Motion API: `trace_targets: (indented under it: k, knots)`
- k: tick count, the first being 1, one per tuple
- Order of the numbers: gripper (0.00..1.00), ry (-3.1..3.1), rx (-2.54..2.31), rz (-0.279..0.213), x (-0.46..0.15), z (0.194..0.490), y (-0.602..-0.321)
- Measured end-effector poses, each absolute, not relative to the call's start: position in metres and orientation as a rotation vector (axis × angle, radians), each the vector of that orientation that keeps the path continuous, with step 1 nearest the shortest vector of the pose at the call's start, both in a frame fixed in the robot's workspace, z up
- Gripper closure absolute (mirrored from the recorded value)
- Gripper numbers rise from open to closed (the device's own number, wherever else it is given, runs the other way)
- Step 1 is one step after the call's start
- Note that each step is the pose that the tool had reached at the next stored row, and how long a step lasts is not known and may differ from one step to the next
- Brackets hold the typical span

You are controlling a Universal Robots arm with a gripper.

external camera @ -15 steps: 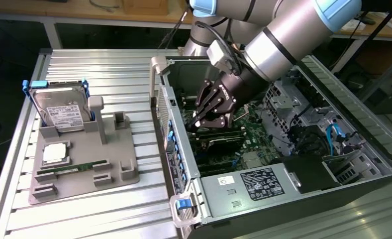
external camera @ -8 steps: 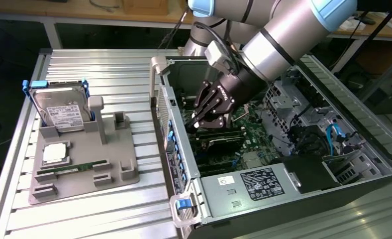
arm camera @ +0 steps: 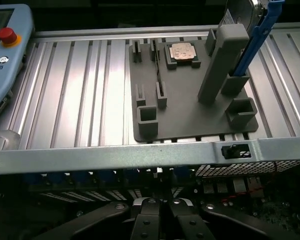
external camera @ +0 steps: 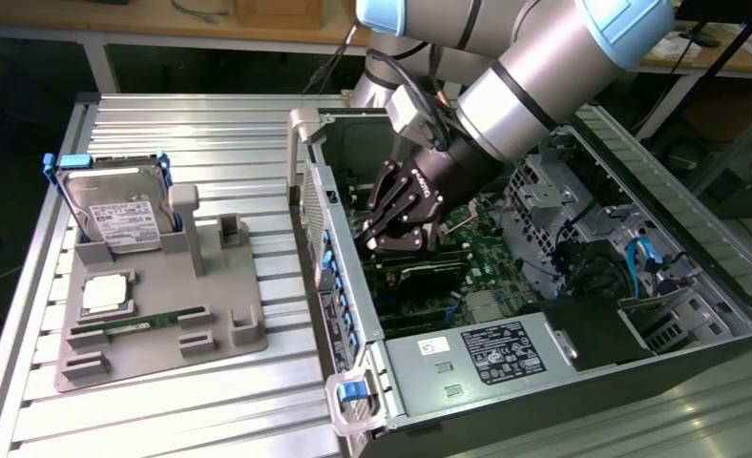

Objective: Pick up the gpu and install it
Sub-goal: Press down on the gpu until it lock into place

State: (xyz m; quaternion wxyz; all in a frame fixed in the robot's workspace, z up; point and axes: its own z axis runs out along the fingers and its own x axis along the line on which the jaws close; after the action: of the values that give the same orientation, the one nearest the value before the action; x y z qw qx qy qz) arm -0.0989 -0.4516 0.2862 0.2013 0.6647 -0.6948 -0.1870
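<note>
Inside the open computer case (external camera: 529, 315), your tool (external camera: 395, 237) is closed and low over the motherboard. The gpu (external camera: 429, 274) appears to lie just under it, already in the slot area. Press straight down and evenly, I think, without tilting. The wrist view shows the grey holder (arm camera: 190, 117) on the desk (arm camera: 80, 90) with its long slot filled; the exterior view shows the hard drive (external camera: 119, 221).

Fingers (external camera: 393, 240) tips hidden low inside computer case (external camera: 350, 315); held object cannot be told. Hard drive (arm camera: 250, 15) cut by frame top. Teach pendant (arm camera: 5, 55) cut at left edge.
</note>
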Motion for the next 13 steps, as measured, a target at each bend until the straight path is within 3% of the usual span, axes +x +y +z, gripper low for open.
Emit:
trace_targets:
  k: [13]
  knots:
    - [0.89, -1.941, 1.86, -0.52, -0.1028, 0.2853, -0.4516]
